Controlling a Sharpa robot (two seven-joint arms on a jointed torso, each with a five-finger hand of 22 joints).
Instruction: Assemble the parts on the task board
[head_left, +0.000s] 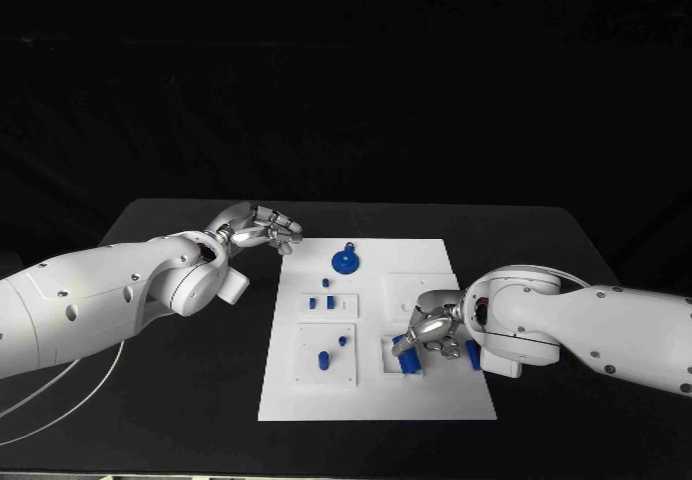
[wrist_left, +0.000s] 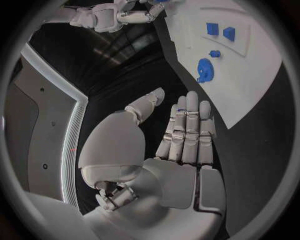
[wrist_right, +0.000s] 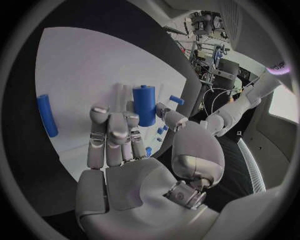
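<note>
The white task board (head_left: 378, 395) lies in the middle of the black table. On it are a round blue part (head_left: 346, 262), a few small blue parts (head_left: 320, 301) and two blue cylinders. My right hand (head_left: 433, 333) is over the board's near right area, and its thumb and a finger flank one blue cylinder (wrist_right: 144, 105), pinching it. The second cylinder (head_left: 472, 352) lies just to its right, untouched. My left hand (head_left: 261, 231) hovers off the board's far left corner with its fingers (wrist_left: 185, 131) stretched out and nothing in them.
A white tray sits on the board below the held cylinder. Two raised white panels (head_left: 326, 355) on the board's left half carry small blue parts. Bare black table (head_left: 577, 240) surrounds the board on every side.
</note>
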